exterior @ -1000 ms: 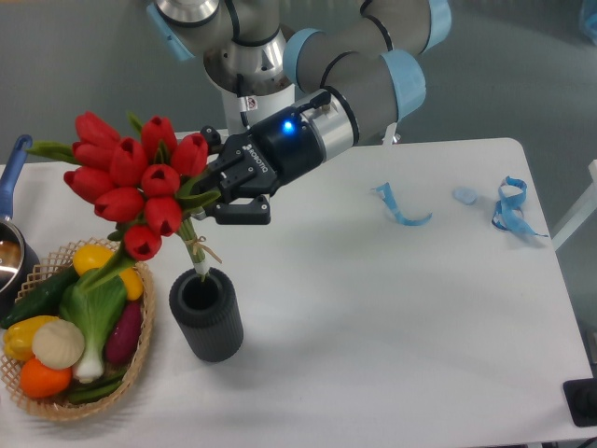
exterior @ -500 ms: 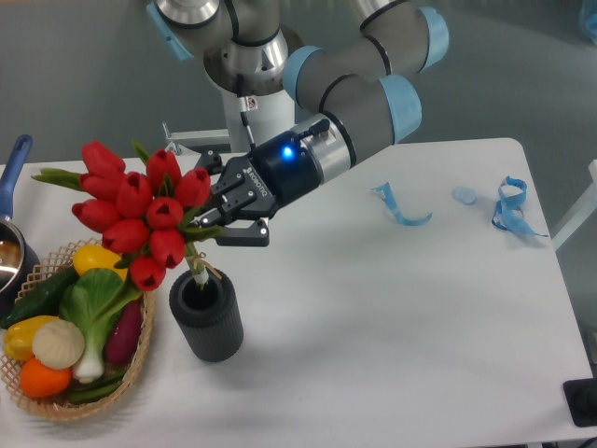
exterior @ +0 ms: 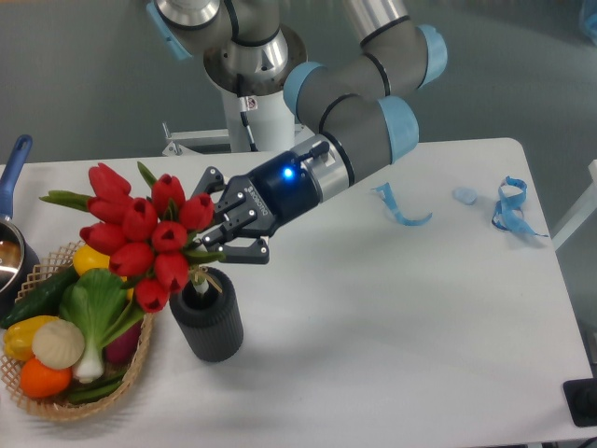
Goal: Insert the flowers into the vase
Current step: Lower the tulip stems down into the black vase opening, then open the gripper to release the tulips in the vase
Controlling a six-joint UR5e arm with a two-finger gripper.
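The flowers (exterior: pixel 140 233), a bunch of red tulips with green leaves, lean to the left over the vase (exterior: pixel 209 329), with their stem ends down in its round mouth. The vase is short, dark grey and ribbed, and stands upright on the white table. My gripper (exterior: pixel 207 245) reaches in from the right just above the vase mouth and is shut on the stems below the flower heads. The lower stems are hidden inside the vase.
A wicker basket (exterior: pixel 56 407) of toy vegetables sits right beside the vase on its left. A pot with a blue handle (exterior: pixel 11 177) is at the left edge. Blue ribbon scraps (exterior: pixel 401 209) (exterior: pixel 511 211) lie at the right back of the table.
My gripper has moved down and slightly right with the flowers. The stems have gone deeper into the vase mouth and the flower heads now sit lower, close to the basket.
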